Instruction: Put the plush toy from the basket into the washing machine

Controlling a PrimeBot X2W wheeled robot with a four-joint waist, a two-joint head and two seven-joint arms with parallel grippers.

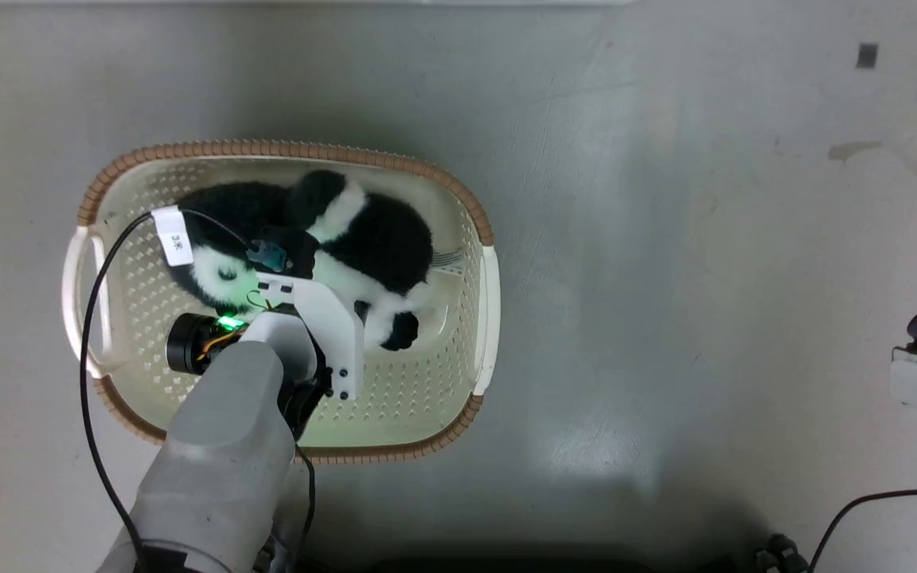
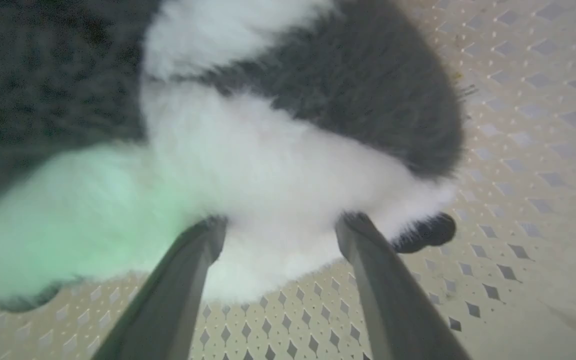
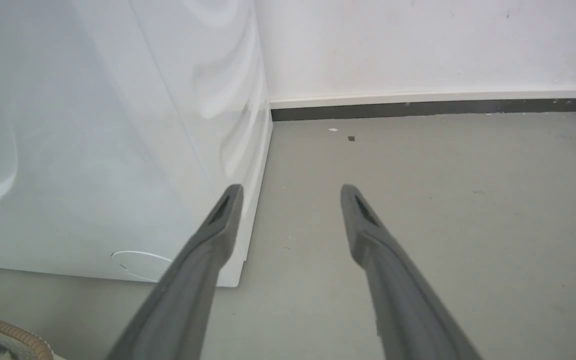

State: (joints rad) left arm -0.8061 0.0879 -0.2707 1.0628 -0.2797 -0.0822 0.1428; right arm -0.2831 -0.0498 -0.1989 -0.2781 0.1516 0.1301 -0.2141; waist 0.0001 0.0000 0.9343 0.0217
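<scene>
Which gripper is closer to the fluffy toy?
Left. The left gripper is in the basket, open against the plush toy; the right gripper hovers by the washing machine.

Head view looks straight down on the basket [image 1: 267,149]; left wrist close inside.

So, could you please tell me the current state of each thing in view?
plush toy: lying on its side in the basket, not lifted.
basket: upright on the floor, holding the plush toy.
left gripper: open, straddling the plush toy's white fur.
right gripper: open, empty.
washing machine: white side panel in view; door state cannot be told.
</scene>
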